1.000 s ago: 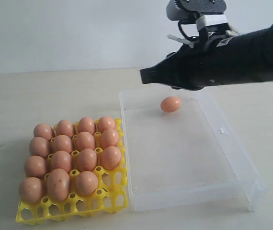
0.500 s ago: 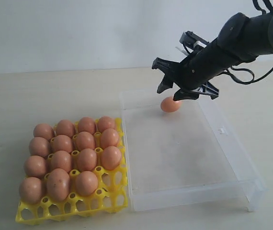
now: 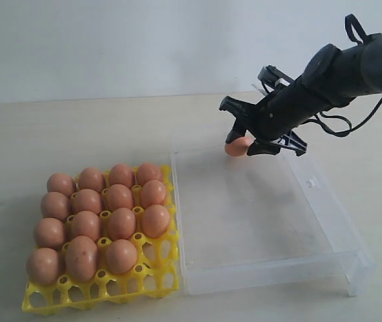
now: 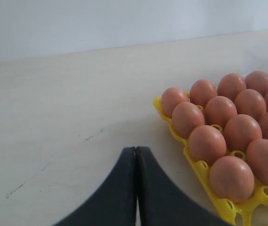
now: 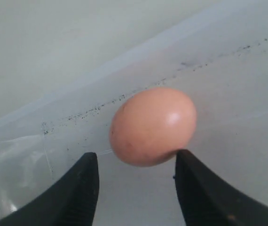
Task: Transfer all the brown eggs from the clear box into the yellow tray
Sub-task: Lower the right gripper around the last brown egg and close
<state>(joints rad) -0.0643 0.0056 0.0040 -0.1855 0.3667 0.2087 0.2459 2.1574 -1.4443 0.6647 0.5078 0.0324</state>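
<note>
One brown egg (image 3: 238,147) (image 5: 153,125) lies in the far corner of the clear box (image 3: 325,201). My right gripper (image 3: 246,142) (image 5: 136,157) hangs just over it, open, its black fingers (image 5: 197,188) standing on either side of the egg's near end without closing on it. The yellow tray (image 3: 147,285) (image 4: 204,172) sits left of the box with several brown eggs (image 3: 120,223) (image 4: 207,143) in its cups; a few front cups are bare. My left gripper (image 4: 136,149) is shut on nothing above the table beside the tray.
The pale table (image 3: 50,134) carries only the tray and the box. The box has low transparent walls and a small clasp tab (image 3: 309,182) on its right side. A white wall (image 3: 110,40) rises behind.
My right arm has swung down from above the box to the egg, and its gripper has gone from shut to open around the egg's near end.
</note>
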